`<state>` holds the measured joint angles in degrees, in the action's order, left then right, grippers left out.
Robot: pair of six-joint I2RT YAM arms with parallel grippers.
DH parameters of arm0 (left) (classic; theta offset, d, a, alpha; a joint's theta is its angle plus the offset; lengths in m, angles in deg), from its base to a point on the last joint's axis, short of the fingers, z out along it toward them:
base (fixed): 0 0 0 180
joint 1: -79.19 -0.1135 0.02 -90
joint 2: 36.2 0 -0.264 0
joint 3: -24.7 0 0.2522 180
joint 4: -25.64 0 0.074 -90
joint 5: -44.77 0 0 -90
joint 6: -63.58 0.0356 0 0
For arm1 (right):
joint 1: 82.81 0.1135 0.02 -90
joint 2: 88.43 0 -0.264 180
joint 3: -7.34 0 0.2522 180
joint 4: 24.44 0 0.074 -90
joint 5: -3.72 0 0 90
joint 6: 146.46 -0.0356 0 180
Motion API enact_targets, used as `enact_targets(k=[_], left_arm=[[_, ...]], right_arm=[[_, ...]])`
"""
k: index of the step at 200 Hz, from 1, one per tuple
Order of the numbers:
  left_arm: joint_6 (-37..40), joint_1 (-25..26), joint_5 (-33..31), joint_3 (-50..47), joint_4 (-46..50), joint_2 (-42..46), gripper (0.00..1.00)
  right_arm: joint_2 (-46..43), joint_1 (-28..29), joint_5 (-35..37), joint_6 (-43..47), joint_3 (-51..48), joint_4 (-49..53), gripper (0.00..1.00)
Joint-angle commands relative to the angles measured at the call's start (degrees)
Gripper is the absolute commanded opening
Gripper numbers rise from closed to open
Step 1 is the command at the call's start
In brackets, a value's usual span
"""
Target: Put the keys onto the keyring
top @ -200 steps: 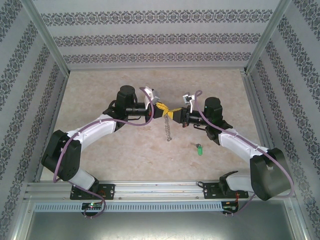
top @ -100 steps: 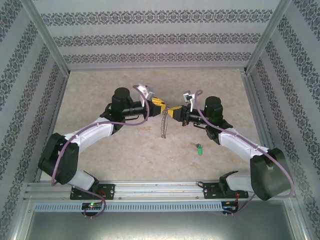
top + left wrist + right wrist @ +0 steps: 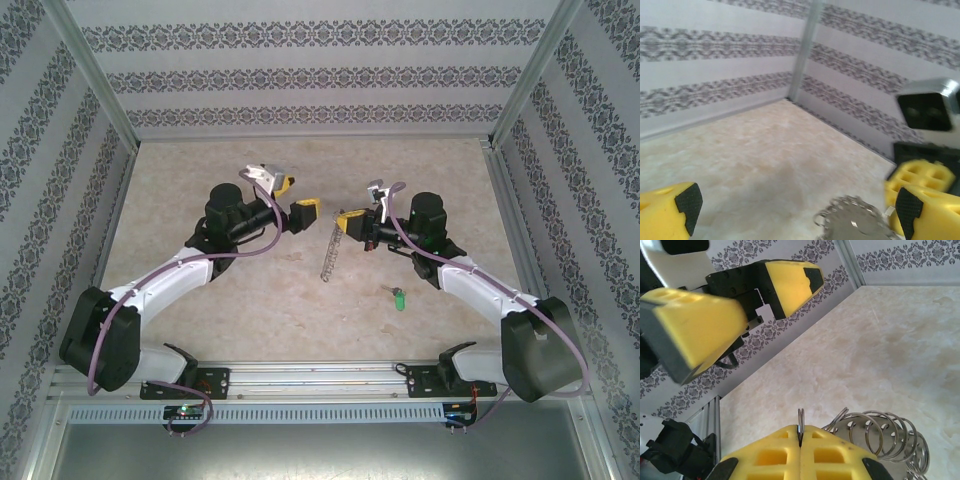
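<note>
Between the closed yellow fingers of your right pincer [image 3: 341,222] [image 3: 801,432], the keyring [image 3: 329,254] [image 3: 880,437] is pinched by a thin wire loop. It hangs from the tips toward the table [image 3: 250,300], its small linked rings bunched below. Your left pincer [image 3: 296,197] [image 3: 795,207] stands wide apart just across from it, holding nothing, with the keyring near but clear of its fingers. The green-headed key [image 3: 398,298] lies on the table below and outward of your right pincer, close beside that arm's forearm and well apart from both pincers.

Keyring [image 3: 327,255] blocks table [image 3: 300,160] ctr; far strip free.
</note>
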<state>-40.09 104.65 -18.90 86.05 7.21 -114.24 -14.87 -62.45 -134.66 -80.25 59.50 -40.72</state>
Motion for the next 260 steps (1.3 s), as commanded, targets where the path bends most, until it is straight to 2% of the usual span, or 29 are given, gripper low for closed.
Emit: enact_targets(k=[1, 35, 53, 87, 110, 128, 153, 187, 218, 260], left_arm=[[-6.4, -0.7, -11.4, 0.7, -0.1, 1.9, 1.0], [-2.3, -0.9, -1.7, -1.8, -6.2, 2.0, 1.0], [-2.6, -0.9, -2.0, -0.9, -3.4, 1.3, 1.0], [-2.9, -0.9, -0.5, -1.3, -3.7, -0.3, 1.0], [-1.2, -0.9, 2.2, -0.1, -0.2, -0.5, 1.0], [0.0, -0.9, 5.0, 2.5, 4.9, -0.9, 0.95], [-1.5, -0.9, 9.5, 4.4, 6.7, -1.6, 0.88], [-3.8, -0.9, 14.9, 6.3, 7.2, -3.8, 0.71], [-8.0, -1.0, 20.2, 6.4, 3.2, -5.4, 0.59], [-13.5, -1.0, 24.1, 5.5, -2.8, -6.9, 0.5]], right_arm=[[-2.0, -0.7, 0.7, 1.2, 2.3, -1.6, 0.0], [-3.5, -0.7, 2.0, 0.9, 2.1, -1.0, 0.0], [-4.3, -0.7, 3.1, 0.8, 1.2, -1.4, 0.0], [-5.7, -0.5, 4.5, 0.8, -0.6, -2.3, 0.0], [-6.0, -0.3, 5.0, 0.9, -0.7, -2.4, 0.0], [-5.8, -0.2, 4.8, 1.1, 0.2, -2.3, 0.0], [-4.5, 0.0, 4.1, 1.7, 2.0, -2.5, 0.0], [-0.9, 0.1, 1.4, 3.0, 4.2, -2.6, 0.0], [2.3, 0.4, -0.5, 3.6, 5.3, -3.3, 0.0], [3.0, 0.3, -0.8, 3.4, 4.5, -4.3, 0.0]])
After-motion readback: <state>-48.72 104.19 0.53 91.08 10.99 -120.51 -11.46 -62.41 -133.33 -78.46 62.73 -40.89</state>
